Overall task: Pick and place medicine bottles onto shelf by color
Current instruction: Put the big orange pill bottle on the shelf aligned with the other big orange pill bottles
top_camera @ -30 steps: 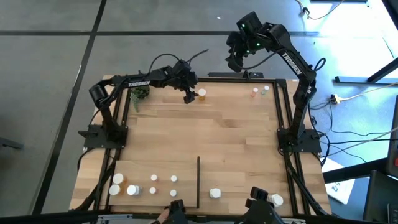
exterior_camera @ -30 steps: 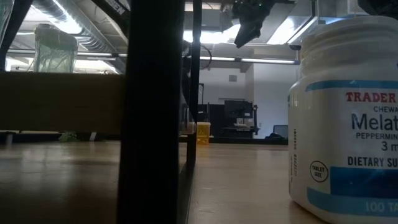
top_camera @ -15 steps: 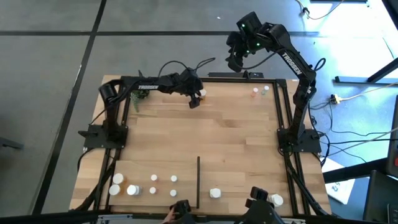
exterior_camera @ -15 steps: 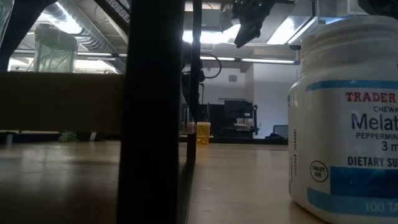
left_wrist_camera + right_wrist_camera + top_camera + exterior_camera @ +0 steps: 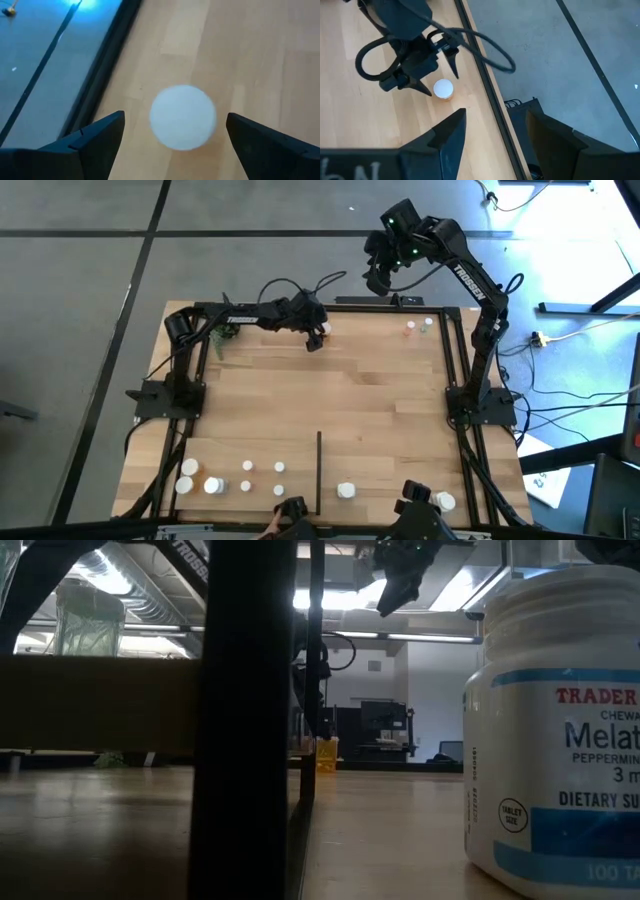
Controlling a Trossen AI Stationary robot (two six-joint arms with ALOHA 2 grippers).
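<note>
An orange bottle with a white cap (image 5: pixel 325 330) stands upright on the table (image 5: pixel 350 405) near its far edge. My left gripper (image 5: pixel 175 120) is open and slants down over it. Its two fingers stand on either side of the white cap (image 5: pixel 183 116) with a gap on each side. The right wrist view shows the same bottle (image 5: pixel 443 89) between those fingers. My right gripper (image 5: pixel 378 280) hangs open and empty high above the far edge. In the low view the bottle (image 5: pixel 326 753) shows far off.
Several white and orange bottles (image 5: pixel 230 478) stand near the front left, left of the black divider strip (image 5: pixel 319 470). Two white ones (image 5: pixel 346 491) (image 5: pixel 445 502) stand to its right. Two small bottles (image 5: pixel 409 328) sit at the far right, and a green plant (image 5: pixel 226 330) at the far left.
My left gripper has gone down and toward the table's right, from beside the orange bottle to over it, so that its fingers now stand on either side of the cap. The bottle has stayed in place.
</note>
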